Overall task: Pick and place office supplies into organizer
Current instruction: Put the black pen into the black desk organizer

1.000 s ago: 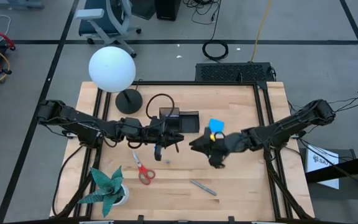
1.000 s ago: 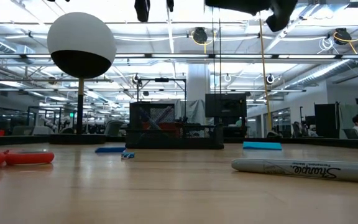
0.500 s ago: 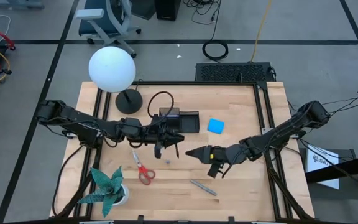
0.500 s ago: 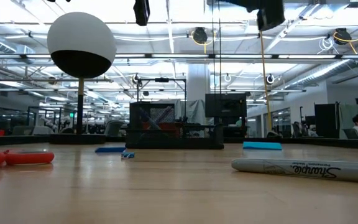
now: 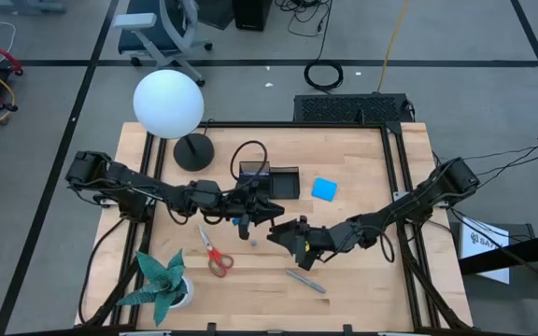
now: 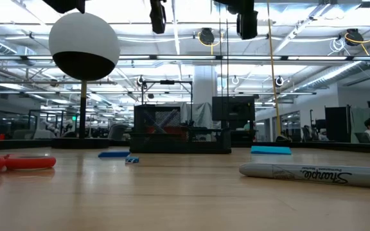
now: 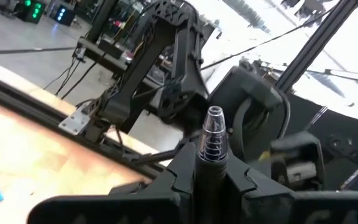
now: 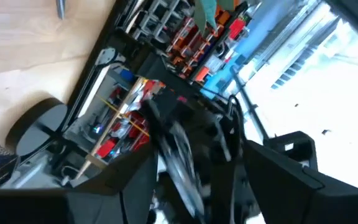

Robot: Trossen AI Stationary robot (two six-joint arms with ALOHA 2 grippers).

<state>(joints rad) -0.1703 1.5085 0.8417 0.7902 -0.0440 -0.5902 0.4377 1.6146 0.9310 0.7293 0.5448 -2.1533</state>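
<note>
- Organizer, the small black tray, sits just above the middle of the high view; the left gripper hangs just below it, clenched on a pen that stands upright between its fingers in the left wrist view.
- Pen held near one end: it could tilt or slip on the way in and catch the tray's wall instead of dropping into a compartment.
- Right gripper, jaws spread and holding nothing, hovers right of centre, close to the left one; the two arms could knock together if both move now.
- Grey marker lies low in the frame below the right gripper; a steep descent may roll it away.
- Scissors, blue pad and a tiny blue block lie loose on the table and could get nudged.
</note>
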